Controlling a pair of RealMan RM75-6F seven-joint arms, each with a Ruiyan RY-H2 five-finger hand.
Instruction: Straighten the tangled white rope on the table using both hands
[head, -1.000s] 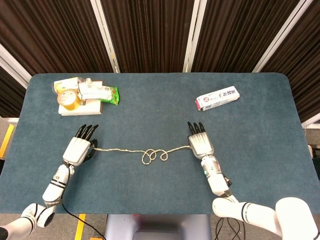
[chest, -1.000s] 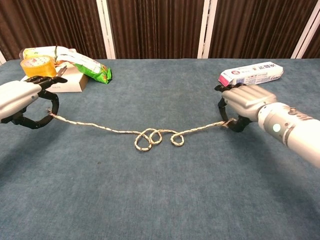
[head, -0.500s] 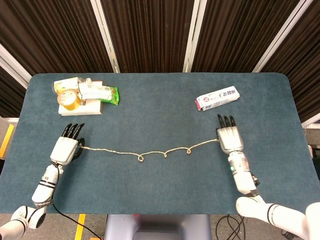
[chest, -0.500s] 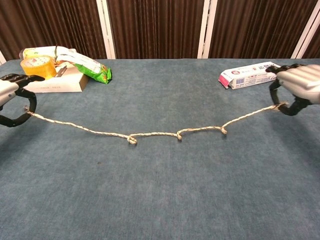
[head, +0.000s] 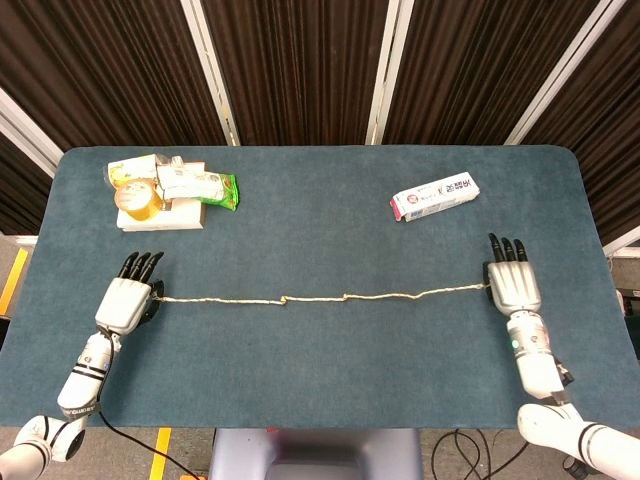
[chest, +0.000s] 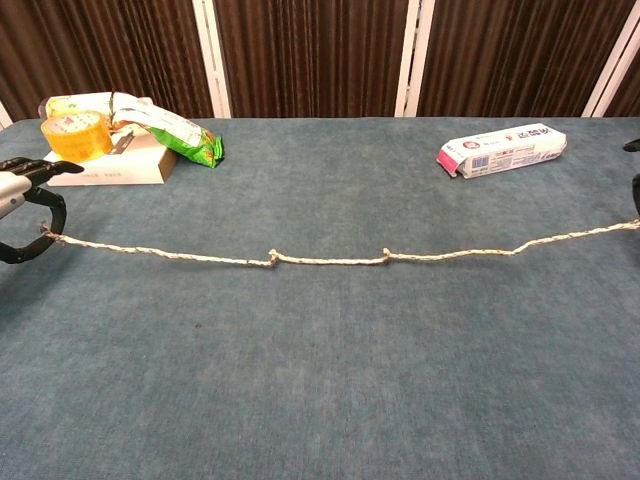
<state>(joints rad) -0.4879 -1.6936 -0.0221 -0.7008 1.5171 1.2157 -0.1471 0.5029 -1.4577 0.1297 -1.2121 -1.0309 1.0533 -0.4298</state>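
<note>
The white rope (head: 320, 296) (chest: 330, 258) lies stretched almost straight across the blue table, with two small kinks near its middle. My left hand (head: 124, 300) (chest: 22, 205) pinches the rope's left end at the table's left side. My right hand (head: 512, 286) holds the right end at the table's right side. In the chest view only a sliver of the right hand (chest: 634, 190) shows at the frame's edge.
A pile of snack packets, a white box and a roll of yellow tape (head: 137, 196) (chest: 76, 134) sits at the back left. A white and pink toothpaste box (head: 434, 196) (chest: 502, 150) lies at the back right. The blue table (head: 320, 380) stretches well back beyond my hands.
Both hands have moved apart, left one leftward and right one rightward. The rope's loops in the middle have pulled out into small kinks and the rope now lies nearly straight.
</note>
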